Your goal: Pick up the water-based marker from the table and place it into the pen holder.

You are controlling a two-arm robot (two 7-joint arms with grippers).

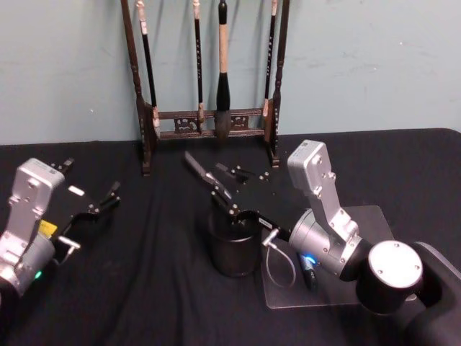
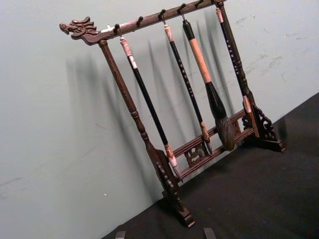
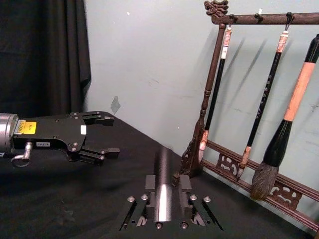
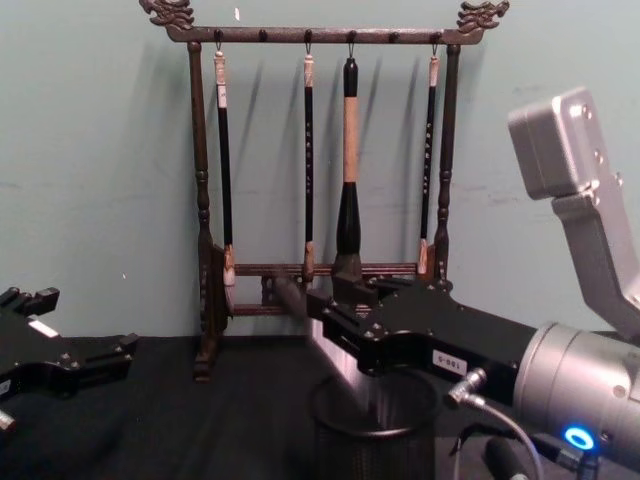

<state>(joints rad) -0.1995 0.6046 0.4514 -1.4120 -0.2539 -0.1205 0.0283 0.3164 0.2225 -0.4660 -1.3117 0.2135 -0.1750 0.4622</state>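
Now: black surface [image 1: 144, 288] carries brush rack [image 1: 173, 114] at back. Left gripper [image 1: 101, 202] parked at left, fingers apart, empty. Right gripper [image 1: 225, 194] hovers above pen holder [image 1: 232, 252], fingers opening to release water-based marker [image 1: 198, 167], steeply tilted, far end toward rack. Judgement: let marker settle inside holder, open fingers fully before moving away; otherwise marker may bridge rim or tip holder.

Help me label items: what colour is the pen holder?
Black pen holder; best in the chest view.
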